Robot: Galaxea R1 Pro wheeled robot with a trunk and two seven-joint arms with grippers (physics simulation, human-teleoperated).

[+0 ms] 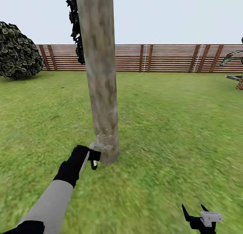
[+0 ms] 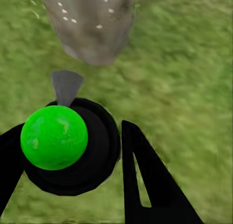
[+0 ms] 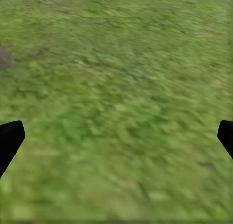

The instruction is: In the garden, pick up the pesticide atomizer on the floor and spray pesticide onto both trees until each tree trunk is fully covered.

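1. Right, widest first: the lawn [image 1: 175, 125] runs back to a slatted brown fence [image 1: 162, 58], with a round bush [image 1: 17, 51] off to the left.
2. Just left of centre stands the tree trunk [image 1: 101, 75], a thick mottled column, near upright with a slight lean, its base planted in the grass ahead of the robot.
3. The left hand [image 1: 88, 157] is stretched out low, closed around the sprayer [image 2: 54, 136]. In the left wrist view its green ball top sits between the black fingers [image 2: 145, 185], the grey nozzle aimed at the foot of the trunk.
4. Here is the relation that counts: the nozzle is just beside the trunk base, pale specks showing on the bark there, while the trunk's long axis climbs well above. My read is that coverage has to travel upward along that column.
5. The right hand [image 1: 197, 215] hangs low at the near right, spread wide, holding nothing, grass beneath it. The left arm is clearly the nearer one.
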